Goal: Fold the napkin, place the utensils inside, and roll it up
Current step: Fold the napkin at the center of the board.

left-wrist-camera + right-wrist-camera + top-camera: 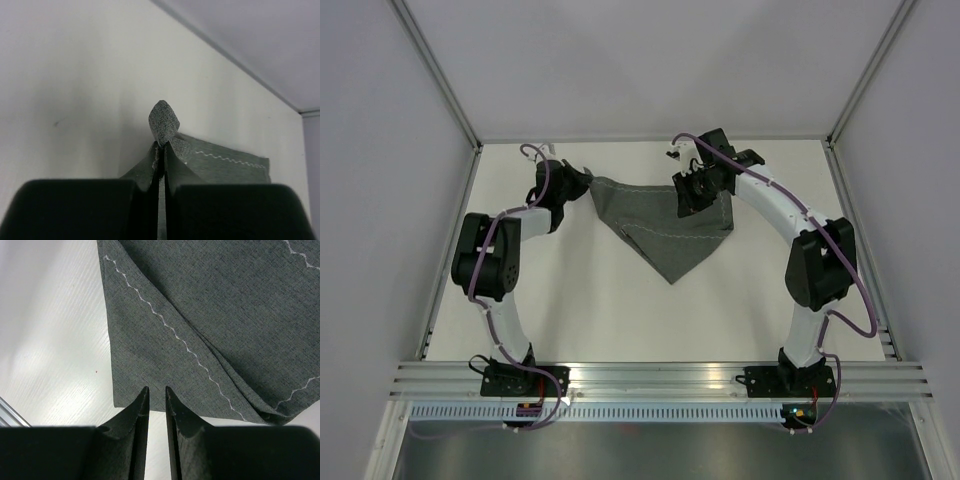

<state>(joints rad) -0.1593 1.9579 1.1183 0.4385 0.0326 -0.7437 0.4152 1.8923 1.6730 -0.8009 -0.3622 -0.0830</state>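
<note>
Napkin (665,235) folded into a triangle-ish shape, far-middle of table (590,300). Left gripper (161,147) pinched tight on its left corner. Right gripper (156,390) over right edge, fingers barely apart, nothing btwn.

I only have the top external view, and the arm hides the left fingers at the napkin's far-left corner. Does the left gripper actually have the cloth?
Observer: Yes. In the left wrist view the left gripper is shut on the napkin, with a small tuft of the corner poking out past the fingertips.
Operator: And the right one, is it holding anything?
Observer: No. In the right wrist view the right gripper has a narrow gap between its fingers with nothing in it. Its tips sit over the napkin's near edge.
</note>
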